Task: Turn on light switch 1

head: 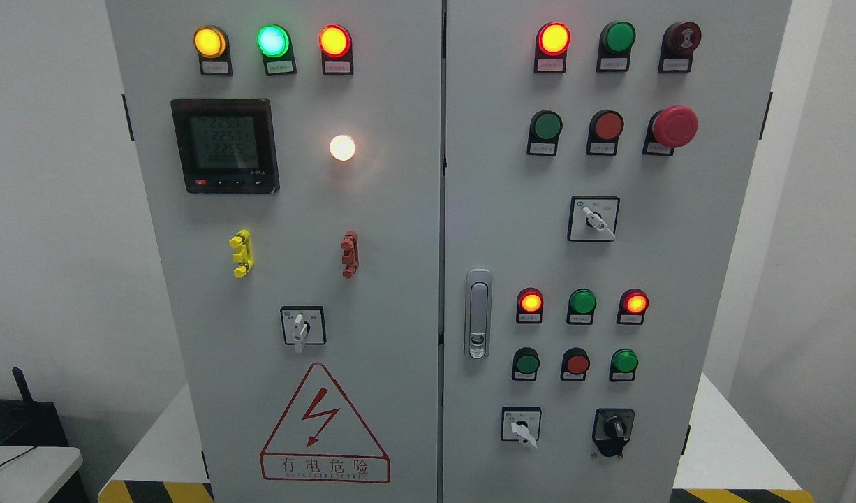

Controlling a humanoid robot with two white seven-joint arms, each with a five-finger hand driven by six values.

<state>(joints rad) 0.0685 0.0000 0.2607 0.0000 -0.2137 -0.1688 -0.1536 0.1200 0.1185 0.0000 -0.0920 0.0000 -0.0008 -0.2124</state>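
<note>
The grey electrical cabinet [400, 279] filled most of the head view, its top and bottom edges cut off, and neither robot hand nor arm showed anywhere in the picture, so their state could not be told and no relation between a hand and a switch could be given. The small labels under the lamps and buttons were too small to read, so which control was light switch 1 could not be made out. On the left door a rotary selector switch [301, 328] with a white handle sat below and between a yellow clip [241, 253] and a red clip [349, 254], just above the red-bordered electric hazard sign [323, 426]. Above it stood a digital meter [225, 145] whose figures were blurred, a glowing white lamp [342, 147] to its right, and a top row of lit yellow lamp [209, 41], green lamp [273, 40] and red lamp [334, 40]. On the right door three more selectors showed: an upper white-handled selector [594, 219], a lower white-handled selector [521, 426] and a black-knobbed selector [614, 427] beside it. A red mushroom emergency stop button [674, 126] sat near the upper right, and a metal door latch [477, 313] lay by the seam. The cabinet stood on a white surface [728, 447] with yellow-black striping at its front edge, partly cut off below.
</note>
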